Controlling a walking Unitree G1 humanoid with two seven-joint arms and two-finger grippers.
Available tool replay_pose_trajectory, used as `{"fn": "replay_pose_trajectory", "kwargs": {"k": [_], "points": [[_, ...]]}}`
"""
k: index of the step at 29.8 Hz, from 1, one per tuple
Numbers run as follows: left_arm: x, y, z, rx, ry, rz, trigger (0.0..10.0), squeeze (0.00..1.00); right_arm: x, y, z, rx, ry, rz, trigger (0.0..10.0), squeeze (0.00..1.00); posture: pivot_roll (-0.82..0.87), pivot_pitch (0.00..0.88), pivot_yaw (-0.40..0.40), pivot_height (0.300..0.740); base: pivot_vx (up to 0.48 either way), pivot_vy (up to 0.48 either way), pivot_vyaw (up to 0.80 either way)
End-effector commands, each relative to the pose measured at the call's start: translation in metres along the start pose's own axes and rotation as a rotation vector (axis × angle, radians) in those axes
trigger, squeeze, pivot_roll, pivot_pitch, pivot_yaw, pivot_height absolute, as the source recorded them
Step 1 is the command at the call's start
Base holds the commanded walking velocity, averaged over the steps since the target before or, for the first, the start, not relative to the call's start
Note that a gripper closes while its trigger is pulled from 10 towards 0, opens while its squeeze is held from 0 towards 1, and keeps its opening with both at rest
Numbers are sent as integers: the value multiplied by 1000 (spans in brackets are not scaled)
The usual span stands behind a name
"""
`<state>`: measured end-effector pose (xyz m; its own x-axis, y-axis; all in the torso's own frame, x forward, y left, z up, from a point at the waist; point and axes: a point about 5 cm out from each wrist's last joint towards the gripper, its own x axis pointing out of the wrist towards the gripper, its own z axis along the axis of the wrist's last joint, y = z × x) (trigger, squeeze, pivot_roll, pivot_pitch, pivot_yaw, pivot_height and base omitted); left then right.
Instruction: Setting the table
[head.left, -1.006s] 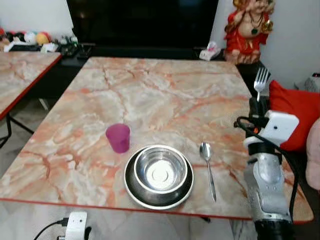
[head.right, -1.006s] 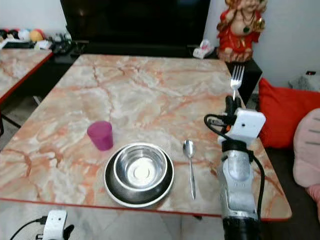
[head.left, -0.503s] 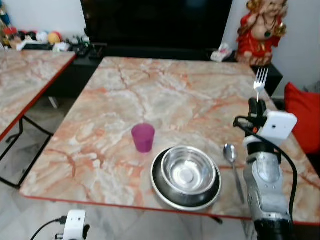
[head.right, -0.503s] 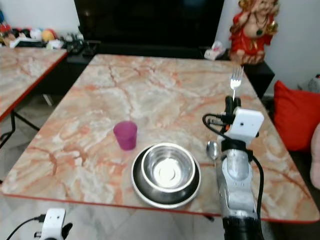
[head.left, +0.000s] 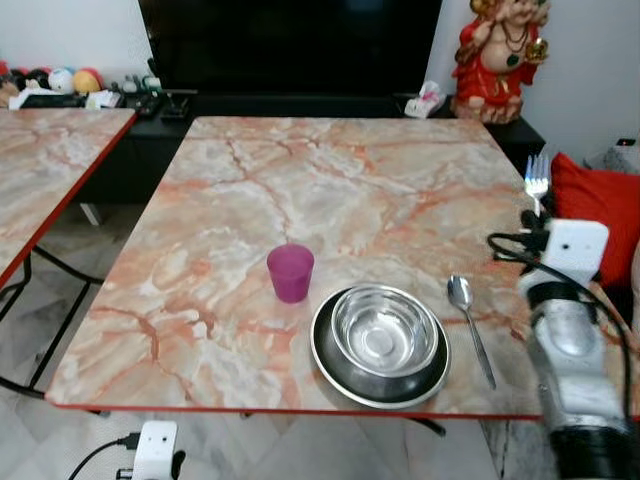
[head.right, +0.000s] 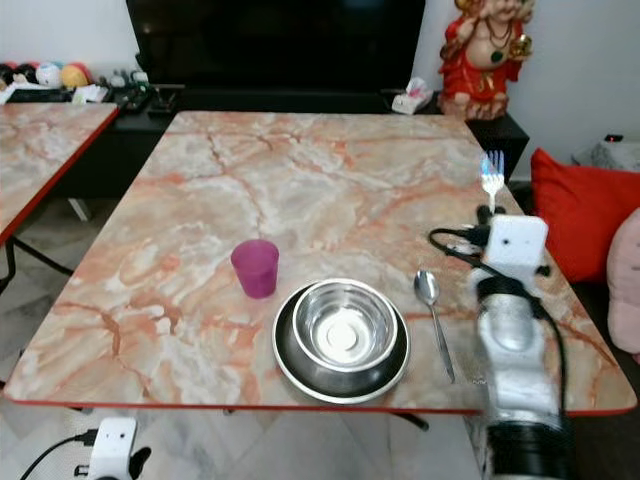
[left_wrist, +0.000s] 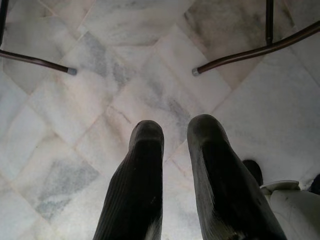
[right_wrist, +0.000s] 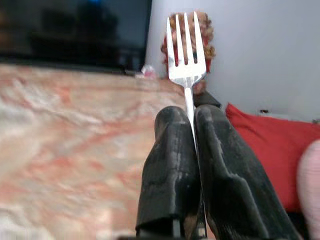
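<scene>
Over at the right edge of the table (head.right: 200, 180), the fork (right_wrist: 185, 55) sits pinched between the right gripper (right_wrist: 192, 125)'s two black fingers, tines up, held above the tabletop and touching nothing else. Just inward of it the spoon (head.right: 433, 310) already lies flat, right beside the steel bowl (head.right: 343, 325), which sits on a dark plate (head.right: 290, 365). A purple cup (head.right: 256, 268) stands near the plate's far left side. So I'd say most of the setting is done and the fork is what's left, probably going next to the plate. The left gripper (left_wrist: 175, 150) hangs idle over the tiled floor (left_wrist: 75, 100), fingers slightly apart, holding nothing.
</scene>
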<state>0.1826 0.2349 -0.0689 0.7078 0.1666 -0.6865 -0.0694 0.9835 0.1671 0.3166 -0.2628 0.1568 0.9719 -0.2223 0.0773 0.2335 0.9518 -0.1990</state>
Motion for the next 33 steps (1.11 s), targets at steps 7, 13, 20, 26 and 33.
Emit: {"fn": "replay_pose_trajectory", "kwargs": {"k": [7,13,20,26,33], "points": [[-1,-5,-4,-1,21,-20,10000,0,1,-11,-26,5,242,126,10000,0,70,0,5,740,0,0,0],[-1,-4,-5,1,23,-23,10000,0,-9,-15,-52,31,378,197,10000,0,69,0,9,740,0,0,0],[-1,-4,-5,4,25,-24,10000,0,-17,-3,-69,79,434,246,10000,0,74,0,9,740,0,0,0],[-1,-4,-6,6,26,-25,10000,0,-23,-1,-87,82,490,235,10000,0,79,0,9,740,0,0,0],[-1,-5,-6,11,27,-27,10000,0,-24,0,-94,98,502,211,10000,0,83,0,10,740,0,0,0]]}}
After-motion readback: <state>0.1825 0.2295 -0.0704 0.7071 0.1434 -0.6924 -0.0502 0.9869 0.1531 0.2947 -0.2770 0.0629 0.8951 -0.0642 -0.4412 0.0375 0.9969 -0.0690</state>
